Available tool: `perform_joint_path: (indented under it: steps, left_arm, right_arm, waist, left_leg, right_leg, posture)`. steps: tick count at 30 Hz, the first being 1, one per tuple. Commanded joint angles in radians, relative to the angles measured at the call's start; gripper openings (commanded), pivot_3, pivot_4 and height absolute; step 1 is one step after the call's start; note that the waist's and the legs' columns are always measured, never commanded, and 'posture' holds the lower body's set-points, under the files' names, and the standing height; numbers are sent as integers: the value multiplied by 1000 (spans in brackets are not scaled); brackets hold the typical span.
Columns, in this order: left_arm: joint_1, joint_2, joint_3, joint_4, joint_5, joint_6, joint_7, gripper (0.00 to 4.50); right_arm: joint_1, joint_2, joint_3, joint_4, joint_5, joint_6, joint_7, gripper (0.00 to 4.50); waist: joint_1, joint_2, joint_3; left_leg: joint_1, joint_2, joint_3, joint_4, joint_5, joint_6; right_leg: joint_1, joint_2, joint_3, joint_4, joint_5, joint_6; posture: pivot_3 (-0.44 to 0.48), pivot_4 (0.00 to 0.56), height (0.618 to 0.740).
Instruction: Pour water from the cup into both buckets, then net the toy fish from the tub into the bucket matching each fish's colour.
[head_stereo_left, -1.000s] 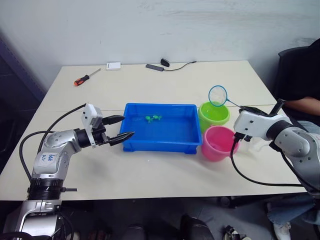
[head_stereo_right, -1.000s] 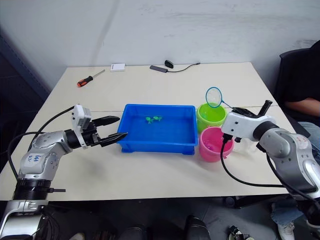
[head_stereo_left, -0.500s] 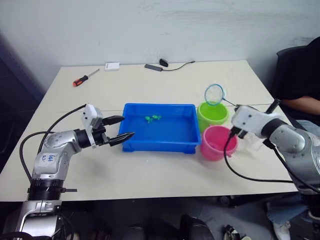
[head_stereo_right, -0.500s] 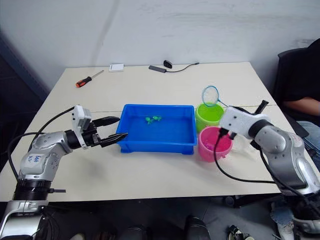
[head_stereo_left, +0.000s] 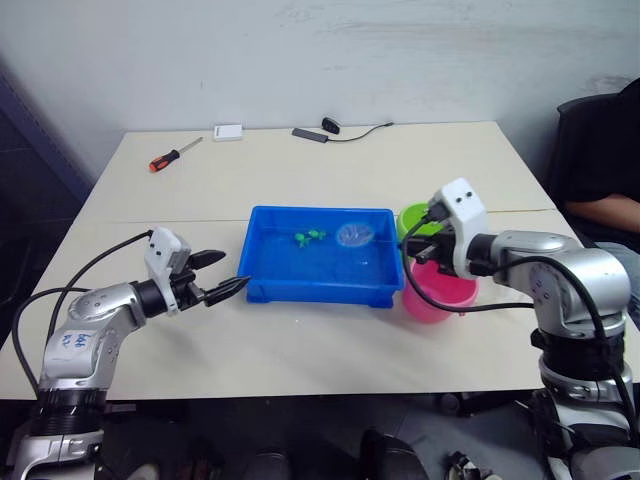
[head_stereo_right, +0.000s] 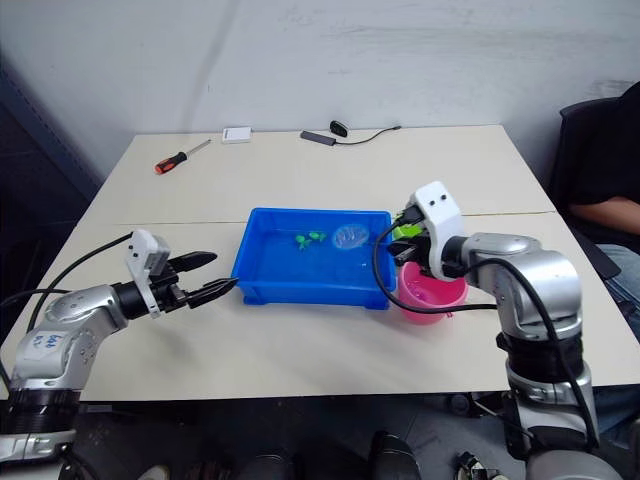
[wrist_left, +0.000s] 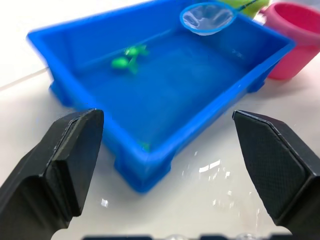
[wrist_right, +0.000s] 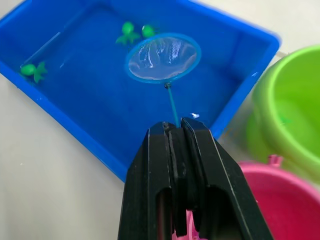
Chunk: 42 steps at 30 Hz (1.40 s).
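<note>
Screwdriver (head_stereo_left: 175, 154) (red-handled), white box (head_stereo_left: 227, 131), possibly a cabled adapter (head_stereo_left: 310, 134).

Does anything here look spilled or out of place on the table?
A little water seems spilled: shiny droplets lie on the table beside the blue tub, near its corner. A red-handled screwdriver lies at the far edge, apart from the fishing gear. Otherwise both buckets stand upright.

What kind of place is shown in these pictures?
Probably an office or lab room set up for robot tests. A plain pale table stands against a bare white wall. Beside the play set of tub and buckets lie a screwdriver and a cable.
</note>
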Motion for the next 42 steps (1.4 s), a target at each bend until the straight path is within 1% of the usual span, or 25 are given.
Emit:
perform_joint_path:
  steps: [1,4,9,16,21,31,42]
  left_arm:
    - [21,10,46,-73,-29,19,20,4467]
    - [50,6,59,-103,-35,27,29,4467]
    - [78,5,69,-138,-45,41,42,4467]
    - [99,9,82,-165,-54,53,52,4467]
    - [120,13,96,-190,-63,63,61,4467]
    - [136,13,117,-211,-66,76,71,4467]
    - [129,7,112,-204,-62,66,77,4467]
  right_arm:
    - [-39,26,18,37,6,9,-47,0]
    - [-59,68,35,102,-1,-2,-82,0]
    - [-107,152,17,225,-9,-25,-146,0]
    - [-153,220,4,333,-6,-61,-205,0]
    - [-177,273,-6,405,-4,-127,-238,0]
    - [-225,324,-15,513,0,-284,-273,0]
    - [-230,357,-7,575,-2,-358,-287,0]
  waist:
    - [0,0,0]
    - [-5,0,0]
    - [-6,0,0]
    - [-7,1,-1]
    - [-11,2,-1]
    - [-11,2,-1]
    - [-28,2,-1]
  left_leg:
    - [0,-1,0,0,0,0]
    - [0,-1,1,0,0,0]
    - [1,-2,1,0,0,-1]
    - [1,-3,1,0,0,-1]
    - [1,-2,1,0,0,-1]
    - [1,-2,1,0,0,-2]
    - [1,-2,1,0,1,-2]
  right_leg:
    - [0,0,0,0,0,0]
    - [0,0,0,1,1,2]
    - [0,3,0,2,1,2]
    - [0,3,0,3,1,2]
    - [0,3,0,3,1,1]
    - [0,4,0,4,1,1]
    - [0,3,0,5,1,1]
  posture:
    - [0,150,740]
    - [0,150,740]
    - [0,150,740]
    - [0,150,740]
    - [0,150,740]
    - [0,150,740]
    - [0,150,740]
